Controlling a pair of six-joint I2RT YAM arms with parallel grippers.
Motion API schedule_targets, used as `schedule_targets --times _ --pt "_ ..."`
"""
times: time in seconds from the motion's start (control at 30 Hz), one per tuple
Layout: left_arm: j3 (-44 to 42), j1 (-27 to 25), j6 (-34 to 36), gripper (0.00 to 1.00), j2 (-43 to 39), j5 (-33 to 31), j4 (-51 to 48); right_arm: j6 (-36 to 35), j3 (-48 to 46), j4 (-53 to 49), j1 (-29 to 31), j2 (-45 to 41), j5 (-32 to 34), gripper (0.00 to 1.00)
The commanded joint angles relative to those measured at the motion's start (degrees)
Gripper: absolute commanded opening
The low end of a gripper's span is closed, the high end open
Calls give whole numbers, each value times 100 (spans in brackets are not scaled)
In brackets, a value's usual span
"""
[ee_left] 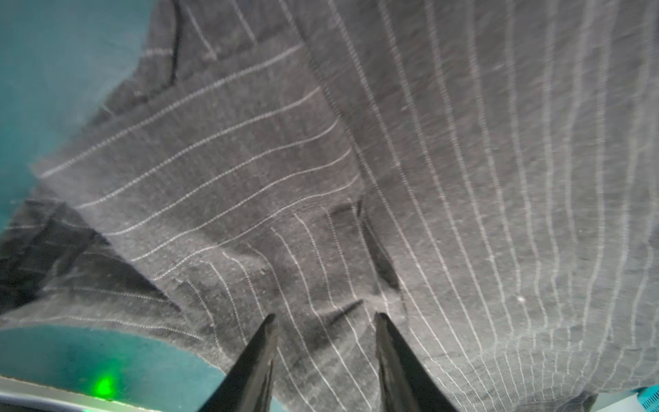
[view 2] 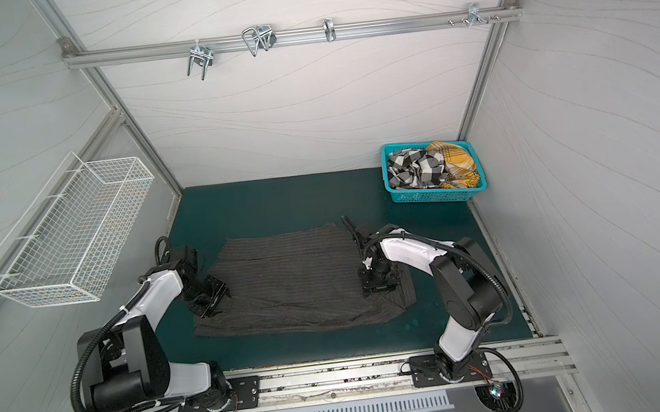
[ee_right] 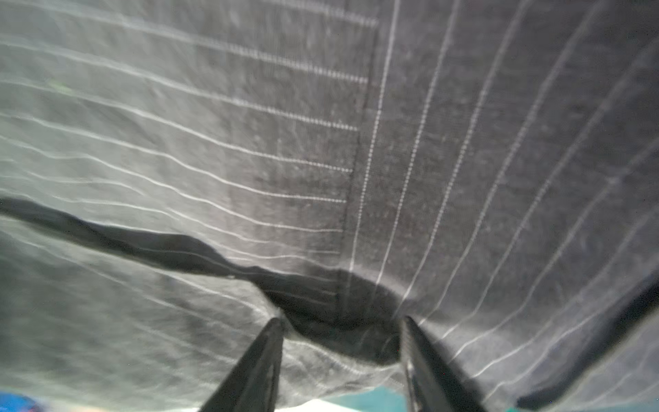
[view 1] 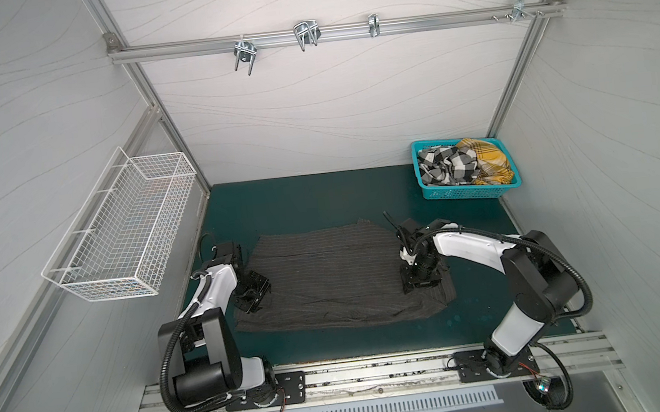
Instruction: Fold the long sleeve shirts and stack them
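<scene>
**On the bench (view 1: 319, 199), both hands down on the pinstriped shirt (view 1: 327, 274)**

Close to the arm bases the pinstriped shirt lies spread out flat. At its left edge the left hand (view 1: 252, 296) rests tips-down, fingers (ee_left: 256, 356) parted on smooth cloth, nothing pinched. At its right edge the right hand (view 1: 420, 283) has parted fingers (ee_right: 256, 360) straddling a pucker of cloth; whether it grips I cannot tell. Far back right, a basket (view 1: 463, 194) holds the checked shirt (view 1: 445, 167) and yellow shirt (view 1: 486, 161).
</scene>
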Motion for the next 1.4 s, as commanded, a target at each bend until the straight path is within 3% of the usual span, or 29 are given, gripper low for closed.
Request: schedule_targets --times 0.0,0.2,0.4,0.6,0.7,0.73,0.83,0.9,0.97,1.1,1.2,1.3,1.37 --pt "-27 -13 58 44 54 24 88 4 23 -37 36 -27 291 35" --pt "-131 -12 103 44 54 -78 114 208 62 -186 57 -308 460 0" --pt "-308 -13 129 45 102 -232 167 692 172 -607 -73 -577 1234 0" --pt "-326 -13 158 46 160 -335 170 821 63 -486 -534 -537 1169 3" --pt "-260 -20 167 51 130 -263 117 650 270 -487 -426 -386 1034 41" --pt "-225 -17 164 53 81 -238 84 645 374 -588 -323 -389 1161 44" --pt "-56 -12 62 53 -237 -107 -62 614 845 -1020 222 -594 1616 44" --pt "36 -41 -45 46 -581 3 -116 666 1121 -1269 607 -739 1743 34" --pt "132 -202 -139 38 -776 0 -205 685 1227 -1237 949 -796 1446 22" --pt "72 -803 -435 25 -726 242 -131 674 1242 -646 1650 -548 -37 15" --pt "-221 -965 -763 18 -591 500 176 829 1253 -228 1977 -202 -770 13" --pt "-462 -979 -960 14 -498 683 475 981 1298 23 2076 250 -1131 12" --pt "-502 -979 -932 12 -348 673 535 1094 1263 208 2010 526 -1011 10"
